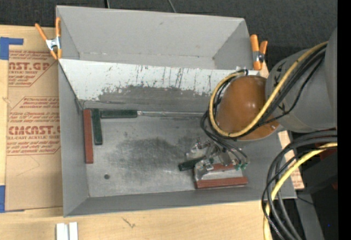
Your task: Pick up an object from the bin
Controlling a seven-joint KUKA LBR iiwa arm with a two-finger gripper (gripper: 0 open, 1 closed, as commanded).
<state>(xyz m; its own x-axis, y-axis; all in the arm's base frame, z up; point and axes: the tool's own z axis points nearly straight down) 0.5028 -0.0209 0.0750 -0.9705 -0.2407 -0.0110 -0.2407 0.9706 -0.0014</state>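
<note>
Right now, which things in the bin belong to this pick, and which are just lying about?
In play: the tool, down at lower right; the reddish-brown block just under it; the small black piece to its left.
Lying about: the long reddish-brown bar at far left; the dark green L-shaped strip beside that.

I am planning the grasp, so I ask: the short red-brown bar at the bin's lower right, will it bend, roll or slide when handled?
The short red-brown bar looks straight with square edges, so it is probably stiff and unlikely to roll. It lies flat on the bin floor, so it may slide rather than tip if pushed.
</note>
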